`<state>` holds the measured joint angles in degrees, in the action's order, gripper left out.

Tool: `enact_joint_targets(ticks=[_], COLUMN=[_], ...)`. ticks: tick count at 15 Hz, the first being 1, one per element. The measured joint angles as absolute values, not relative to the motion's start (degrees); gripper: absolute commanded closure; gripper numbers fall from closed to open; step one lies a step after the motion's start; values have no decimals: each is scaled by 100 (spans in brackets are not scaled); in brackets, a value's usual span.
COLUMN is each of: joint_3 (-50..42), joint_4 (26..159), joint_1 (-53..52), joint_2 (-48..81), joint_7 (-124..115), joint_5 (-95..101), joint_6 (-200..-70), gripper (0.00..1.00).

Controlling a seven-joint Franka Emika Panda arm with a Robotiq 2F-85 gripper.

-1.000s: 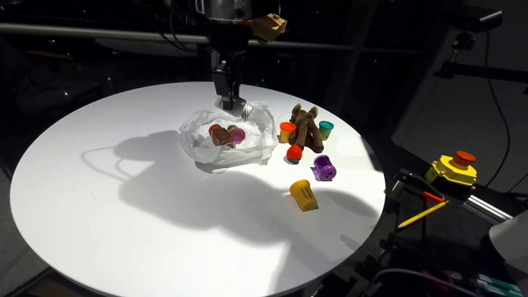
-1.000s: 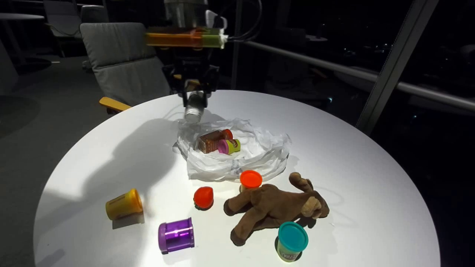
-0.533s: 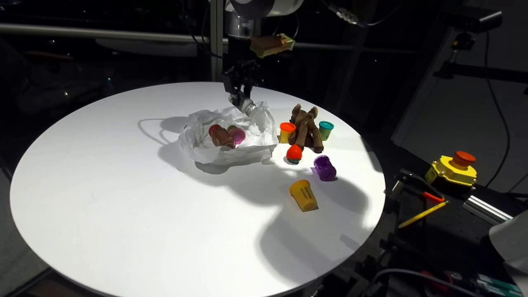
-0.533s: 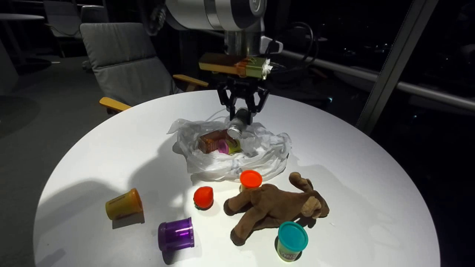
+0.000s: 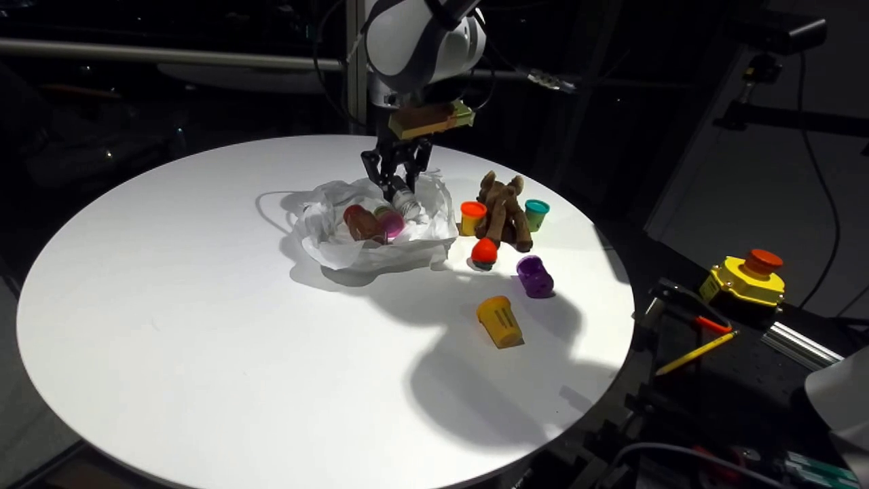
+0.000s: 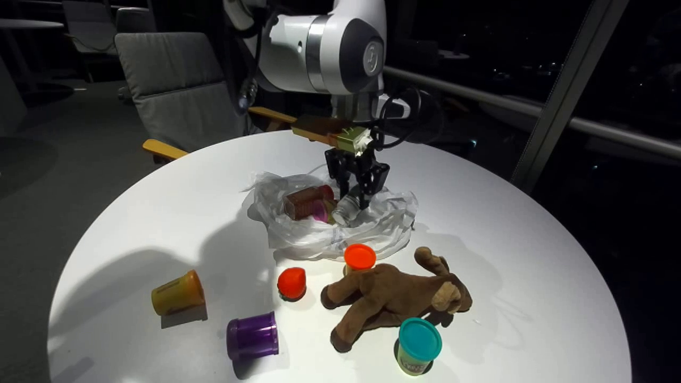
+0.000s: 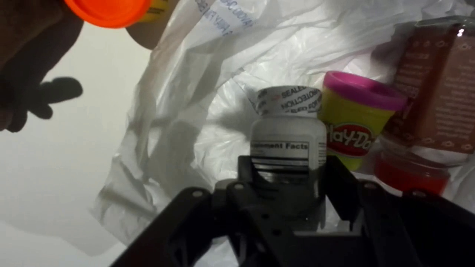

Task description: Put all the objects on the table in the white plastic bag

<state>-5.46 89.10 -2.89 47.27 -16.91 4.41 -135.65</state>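
Round white table [image 5: 170, 380] across most of the frame in both exterior views, bright, crossed by grey shadow [image 5: 468, 401] toward the lower right in an exterior view. In the dark beyond the rim: grey chair [image 6: 175, 90] with wooden armrests [image 6: 164, 149] at upper left in an exterior view, another tabletop [image 6: 29, 24] in the upper left corner, pale metal rail [image 6: 463, 96] slanting down to the right edge. At lower right in an exterior view, yellow pencil [image 5: 696, 353] on a black stand [image 5: 747, 387], red-topped yellow box [image 5: 740, 285] just above it in the frame. Near mid-frame on the table, white plastic bag [image 6: 303, 242], crumpled, gaping upward, with brown jar [image 6: 302, 203] and pink-lidded tub [image 7: 352, 115] lying inside. At the centre of the wrist view, gripper [image 7: 288, 163] with jaws clamped on both sides of a white bottle [image 7: 289, 129], tilted, within the bag's mouth and just beside that tub; contact with the plastic beneath unclear. Outside the bag, in the lower half of an exterior view: orange-lidded tub [image 6: 359, 257] and teal-lidded tub [image 6: 419, 340], both upright, just beside brown plush animal [image 6: 399, 295]; red strawberry-like toy [image 6: 291, 282] left of centre; purple container [image 6: 252, 336] and yellow tub [image 6: 175, 295] on their sides at lower left.
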Motion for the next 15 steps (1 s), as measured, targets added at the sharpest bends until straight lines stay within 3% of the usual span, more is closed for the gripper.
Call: enact_joint_targets(ticks=[1, 4, 15], joint_3=[-622, -710, 8], joint_4=[8891, 8909, 11730], joint_1=[-356, -514, -697], joint_2=[4777, 4775, 2685], joint_7=[-1786, -1953, -2637], joint_5=[449, 465, -1433], joint_6=[-13554, -13527, -14767], gripper=[22, 1, 0])
